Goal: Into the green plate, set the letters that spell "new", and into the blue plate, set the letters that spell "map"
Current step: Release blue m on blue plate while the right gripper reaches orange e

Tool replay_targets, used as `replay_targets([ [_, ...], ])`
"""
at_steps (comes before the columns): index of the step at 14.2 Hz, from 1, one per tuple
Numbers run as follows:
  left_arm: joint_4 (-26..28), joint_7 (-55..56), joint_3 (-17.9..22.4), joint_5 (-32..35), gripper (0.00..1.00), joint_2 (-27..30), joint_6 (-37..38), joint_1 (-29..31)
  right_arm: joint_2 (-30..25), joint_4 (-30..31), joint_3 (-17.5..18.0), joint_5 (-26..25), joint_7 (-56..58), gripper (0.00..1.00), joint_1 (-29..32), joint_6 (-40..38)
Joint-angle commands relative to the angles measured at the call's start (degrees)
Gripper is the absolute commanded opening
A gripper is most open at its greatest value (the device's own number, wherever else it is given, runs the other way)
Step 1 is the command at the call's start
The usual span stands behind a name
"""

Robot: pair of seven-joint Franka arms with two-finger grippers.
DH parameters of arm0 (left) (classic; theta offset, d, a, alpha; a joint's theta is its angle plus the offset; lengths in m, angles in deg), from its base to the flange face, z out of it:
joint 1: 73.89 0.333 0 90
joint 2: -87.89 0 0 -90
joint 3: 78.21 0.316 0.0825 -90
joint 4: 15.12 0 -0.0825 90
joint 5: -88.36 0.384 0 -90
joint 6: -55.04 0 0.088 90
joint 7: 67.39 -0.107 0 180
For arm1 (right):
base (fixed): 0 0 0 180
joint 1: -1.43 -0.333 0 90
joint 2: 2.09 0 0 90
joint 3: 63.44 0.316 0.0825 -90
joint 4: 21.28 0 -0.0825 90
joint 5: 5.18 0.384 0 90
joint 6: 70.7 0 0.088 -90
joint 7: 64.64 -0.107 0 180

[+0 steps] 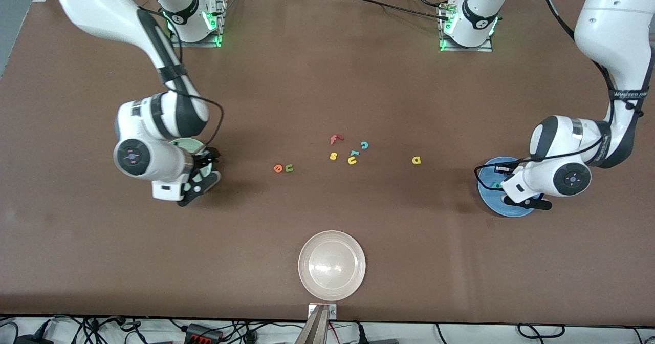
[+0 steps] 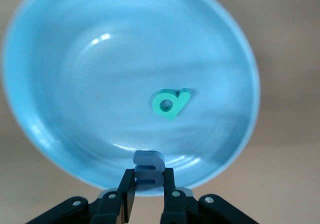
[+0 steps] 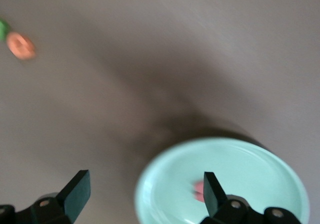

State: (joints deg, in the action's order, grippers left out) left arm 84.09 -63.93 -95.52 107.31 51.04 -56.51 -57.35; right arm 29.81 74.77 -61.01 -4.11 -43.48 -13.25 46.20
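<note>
Front view: left gripper (image 1: 527, 200) hangs over the round sky-blue plate (image 1: 488, 196) near the desk's left-arm end. Left wrist view: fingers (image 2: 128, 189) pinch a small blue foam m (image 2: 148, 169) above the plate's rim; a teal foam p (image 2: 170, 104) lies flat inside the plate.

Right gripper (image 1: 202, 177) sits over the round pale mint-green plate (image 1: 190, 144) toward the right-arm end, fingers (image 3: 76, 190) spread wide and empty. A salmon-red foam piece (image 3: 199, 190) lies in that plate, shape unclear.

On the brown desk top (image 1: 327, 78), mid-desk: orange foam e (image 1: 278, 168) just beside green foam n (image 1: 289, 168); yellow foam a (image 1: 416, 160) alone, toward the blue plate. A whitish-beige round plate (image 1: 332, 265) sits by the desk's front-camera edge.
</note>
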Motion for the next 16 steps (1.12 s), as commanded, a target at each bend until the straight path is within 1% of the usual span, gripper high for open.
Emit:
replay_targets([
  [1,-1.12,-1.26,-0.71,1.26,0.29,-0.86,-0.16,1.12,2.11,-2.70,-0.23,3.57,-8.64,1.00,-3.59,1.04],
  [2,-1.21,-1.17,-0.71,1.18,0.61,-0.86,-0.16,1.03,2.73,-2.70,-0.23,5.34,-9.37,0.90,-4.56,2.35],
  [3,-1.65,-1.17,-0.80,1.09,1.00,-0.77,-0.16,1.03,3.25,-2.62,-0.23,5.70,-9.29,0.84,-5.35,3.32],
  [5,-1.91,-1.17,-1.32,1.00,1.00,-0.07,0.10,1.12,4.83,-2.62,-0.23,5.27,-8.68,0.78,-7.63,5.78],
  [7,-2.00,-0.65,-2.37,0.12,1.00,1.42,0.37,0.77,7.03,-2.61,-0.23,5.35,-9.19,0.77,-10.79,10.17],
  [8,-2.00,-0.38,-4.47,0.03,1.00,2.21,0.37,0.85,8.00,-2.62,-0.23,5.70,-9.29,0.76,-12.20,12.02],
  [10,-2.09,-0.21,-8.60,-0.32,1.00,2.57,0.45,1.12,8.88,-2.61,-0.23,5.79,-9.90,0.72,-12.65,13.88],
  [11,-2.00,1.62,-10.71,-2.15,1.00,2.57,0.46,1.03,9.06,-2.53,-0.23,5.62,-9.90,0.71,-12.91,13.88],
  [13,-1.83,8.55,-11.69,-6.89,1.00,1.87,0.19,-0.02,9.24,-2.53,-0.49,5.01,-9.90,0.71,-14.40,13.88],
  [14,-1.83,9.28,-12.39,-7.35,1.00,1.43,0.02,-1.16,9.24,-2.53,-0.50,4.65,-9.90,0.69,-14.41,14.05],
  [15,-1.74,9.90,-12.66,-7.44,1.00,0.82,-0.25,-3.43,9.24,-2.53,-0.58,4.56,-9.82,0.68,-14.41,14.40],
  [16,-1.39,11.99,-12.66,-7.61,1.00,-0.40,-0.33,-5.37,9.24,-2.53,-0.67,4.13,-9.81,0.66,-14.32,14.58],
])
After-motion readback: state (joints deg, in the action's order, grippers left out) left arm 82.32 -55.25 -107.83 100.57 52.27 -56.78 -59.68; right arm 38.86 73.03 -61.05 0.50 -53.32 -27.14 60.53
